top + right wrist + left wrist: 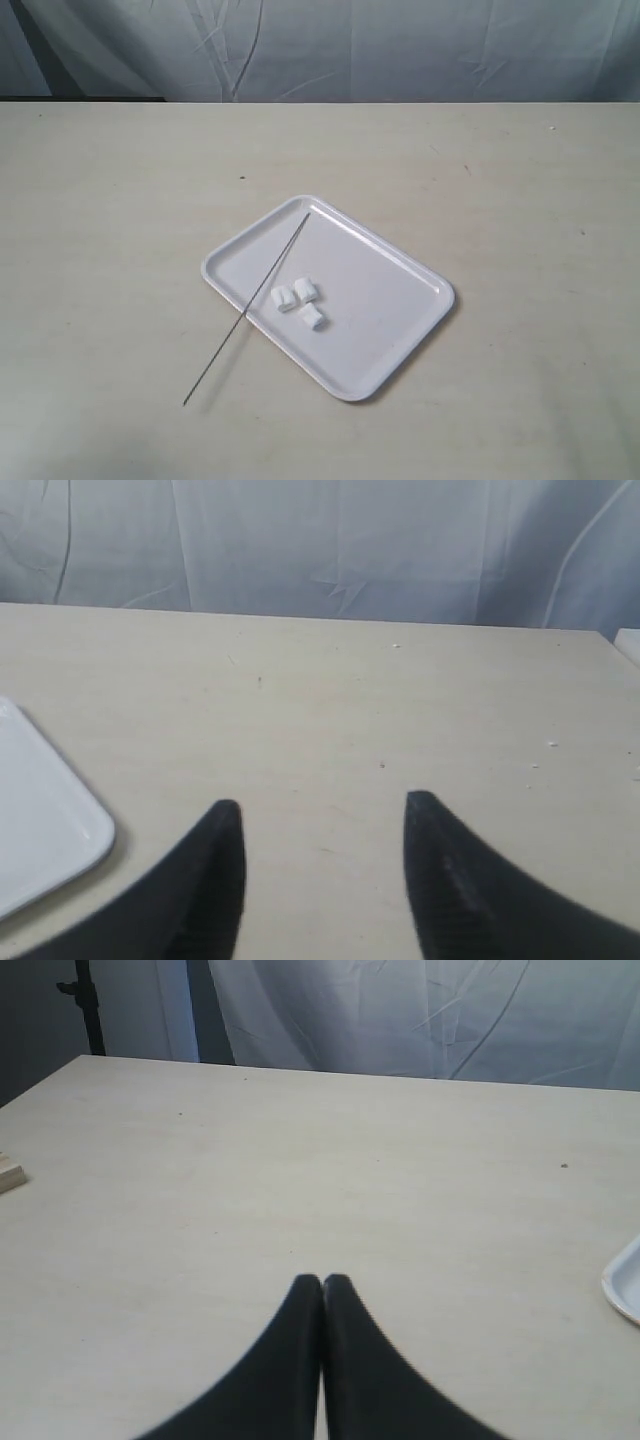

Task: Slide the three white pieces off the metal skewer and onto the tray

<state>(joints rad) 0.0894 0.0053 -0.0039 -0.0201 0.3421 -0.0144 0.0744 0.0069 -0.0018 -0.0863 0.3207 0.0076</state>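
In the exterior view the white tray (380,300) lies on the table, turned diagonally. Three white pieces (303,301) lie loose in a cluster on its near-left part. The thin metal skewer (245,311) rests bare, one end on the tray's far corner, the other end on the table to the near left; it passes just left of the pieces. Neither gripper shows in the exterior view. My left gripper (322,1280) is shut and empty over bare table, a tray edge (625,1282) off to one side. My right gripper (322,805) is open and empty, a tray corner (45,825) beside it.
A pale wooden block (8,1173) sits at the table's edge in the left wrist view. A white curtain hangs behind the table. A dark stand (92,1010) rises beyond the far table edge.
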